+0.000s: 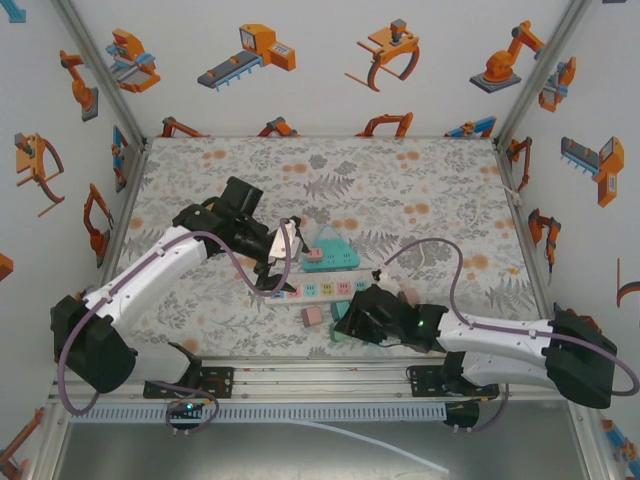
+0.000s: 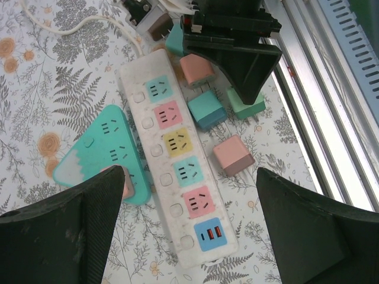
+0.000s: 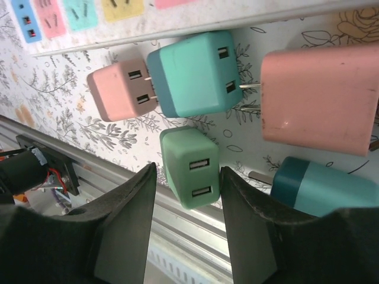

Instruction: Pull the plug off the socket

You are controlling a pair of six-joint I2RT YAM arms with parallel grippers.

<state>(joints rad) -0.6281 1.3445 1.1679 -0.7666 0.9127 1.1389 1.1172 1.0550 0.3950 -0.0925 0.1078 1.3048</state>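
The white power strip (image 2: 172,154) lies on the patterned table, and every coloured socket I see on it is empty. My left gripper (image 2: 189,177) hovers open above its USB end, fingers wide on either side. A teal triangular socket block (image 2: 98,151) lies beside the strip, and a pink plug (image 2: 127,184) on it is mostly hidden by my left finger. A green two-port plug (image 3: 190,168) lies loose by the table's near edge between the fingers of my right gripper (image 3: 188,177). That gripper is open, with a gap on the plug's left side.
Loose plugs lie next to the strip: pink (image 3: 121,90), teal-blue (image 3: 195,74), a larger pink (image 3: 320,97) and a dark teal (image 3: 323,186). The aluminium rail (image 3: 195,231) runs right beside the green plug. A white cable (image 2: 71,26) trails from the strip.
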